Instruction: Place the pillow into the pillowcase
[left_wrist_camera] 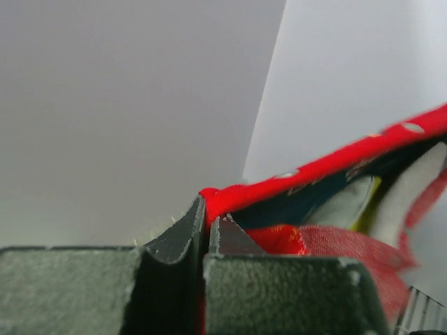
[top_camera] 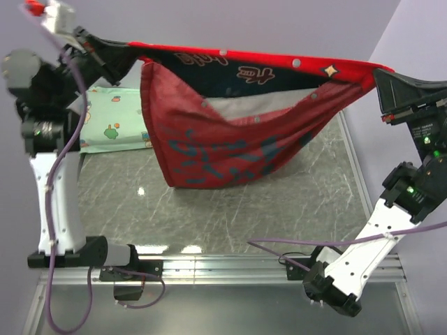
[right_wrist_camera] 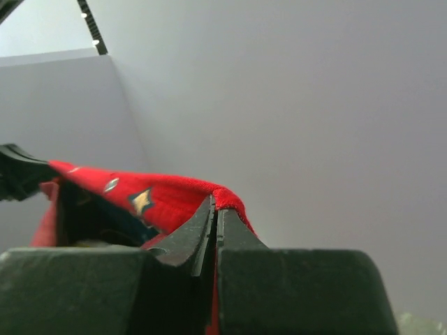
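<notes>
Grey marble table point(top_camera: 230, 216) lies under your work. Your left tool point(left_wrist_camera: 208, 218) is clamped on the left corner of the pillowcase point(top_camera: 230, 143) rim and your right tool point(right_wrist_camera: 215, 208) on the right corner, so the mouth hangs stretched between them. The pillow point(top_camera: 260, 106) still lies on the table behind the sagging pouch, so insertion has not started. Next, lower the pillowcase evenly onto the table, without either corner slipping.
</notes>
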